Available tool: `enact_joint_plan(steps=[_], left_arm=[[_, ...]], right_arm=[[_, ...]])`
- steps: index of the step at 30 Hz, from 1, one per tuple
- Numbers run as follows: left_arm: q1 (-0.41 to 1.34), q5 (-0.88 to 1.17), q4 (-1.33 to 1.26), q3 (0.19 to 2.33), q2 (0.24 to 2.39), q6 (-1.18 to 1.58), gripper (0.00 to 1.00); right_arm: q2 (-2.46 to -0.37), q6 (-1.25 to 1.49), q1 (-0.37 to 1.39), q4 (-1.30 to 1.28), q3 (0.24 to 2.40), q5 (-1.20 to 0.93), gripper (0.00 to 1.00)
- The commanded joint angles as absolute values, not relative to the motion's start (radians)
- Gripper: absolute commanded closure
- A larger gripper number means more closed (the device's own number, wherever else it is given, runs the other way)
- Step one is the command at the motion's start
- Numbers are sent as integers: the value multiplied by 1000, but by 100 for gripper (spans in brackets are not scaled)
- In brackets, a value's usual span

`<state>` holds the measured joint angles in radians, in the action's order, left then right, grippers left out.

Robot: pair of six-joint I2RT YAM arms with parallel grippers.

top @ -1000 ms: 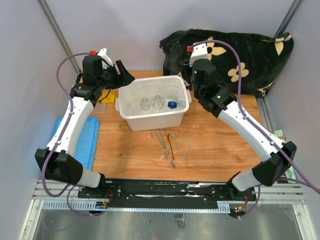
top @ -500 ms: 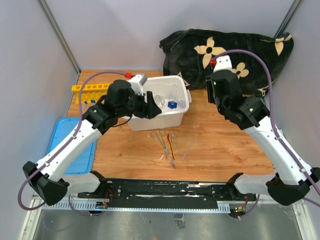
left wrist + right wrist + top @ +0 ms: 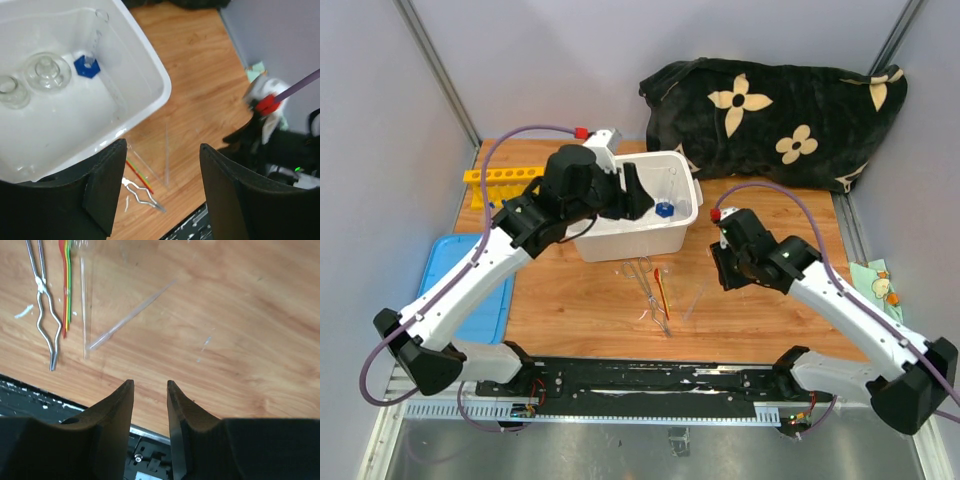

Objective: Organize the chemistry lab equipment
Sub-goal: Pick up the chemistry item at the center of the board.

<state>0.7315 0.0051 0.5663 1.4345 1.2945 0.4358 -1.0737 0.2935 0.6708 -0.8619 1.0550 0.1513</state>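
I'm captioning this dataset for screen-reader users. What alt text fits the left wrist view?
The open left gripper hangs over the corner of a white bin holding a flask, a beaker and a blue-based glass piece. On the wooden table beneath lie metal tweezers, a red-orange tool and clear rods; the right arm shows at the right edge.

Glossy plastic bin (image 3: 632,238), clear glass beakers (image 3: 11,91), metal tweezers (image 3: 40,284), matt wood table (image 3: 760,310).

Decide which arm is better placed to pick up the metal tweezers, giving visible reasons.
Right: the right hand hovers low near the tweezers; the left hand hangs above the bin.
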Motion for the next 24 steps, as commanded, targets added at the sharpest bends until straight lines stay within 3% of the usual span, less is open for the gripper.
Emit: enact_joint_plan(steps=[1, 5, 9, 19, 24], left_arm=[[600, -30, 535, 1482, 1294, 564, 35], [338, 99, 514, 1413, 1274, 640, 35], [187, 153, 517, 1361, 1263, 638, 35], [120, 123, 541, 1362, 1257, 613, 35], [84, 98, 561, 1398, 1248, 593, 34]], right_arm=[[-1141, 281, 661, -764, 997, -26, 66], [-1219, 235, 663, -728, 1019, -151, 68], [-1263, 204, 669, -689, 1004, -159, 69], [-1285, 193, 736, -485, 819, -50, 72], [-1268, 199, 832, -415, 827, 72, 72]])
